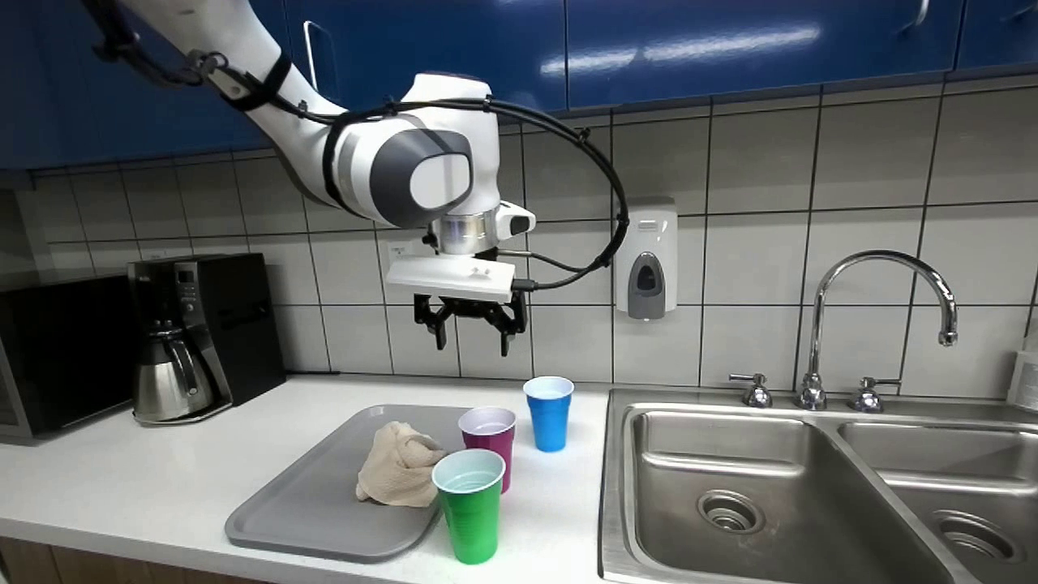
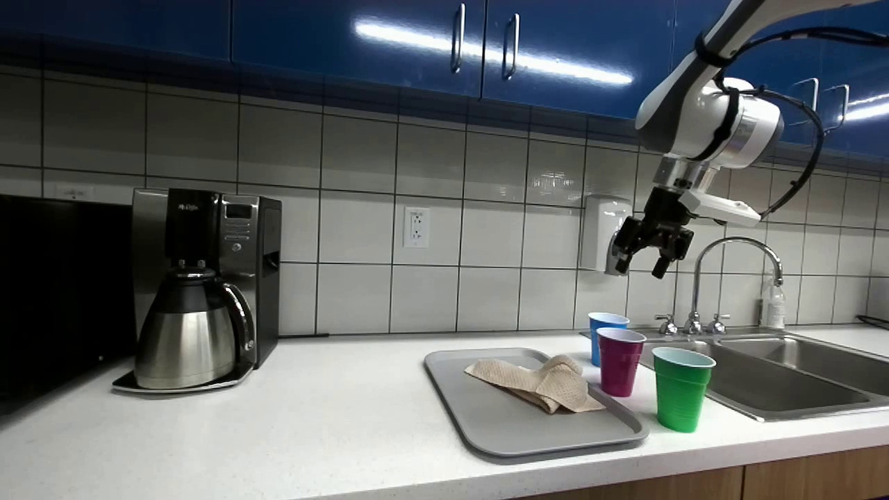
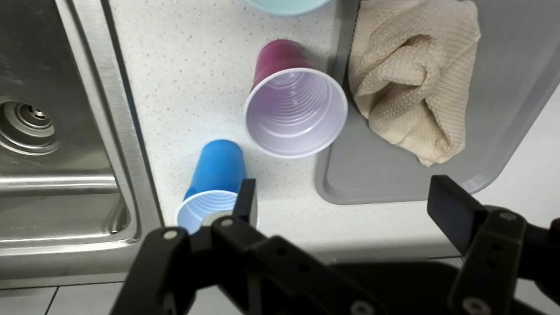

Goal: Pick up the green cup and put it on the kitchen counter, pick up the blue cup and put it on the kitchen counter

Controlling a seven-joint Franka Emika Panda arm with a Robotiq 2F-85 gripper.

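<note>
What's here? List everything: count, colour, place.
Cupboards: several, blue, overhead
Counter: one, white, below cupboards
Sink: one, silver, in counter
Tap: one, silver, behind sink
Bottle: one, whitish, behind sink
Dispenser: one, white, above counter
Coffee maker: one, black-silver, counter
Jug: one, silver, coffee maker
Boxy thing: one, black, by coffee maker
Tray: one, grey, counter
Cloth: one, beige, tray
Green cup: one, green, counter
Purple cup: one, purple, counter
Blue cup: one, blue, counter
Arm: one, white, overhead
Gripper: one, black, above counter

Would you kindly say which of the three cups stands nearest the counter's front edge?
The green cup; the purple cup and blue cup stand farther back in both exterior views.
</note>
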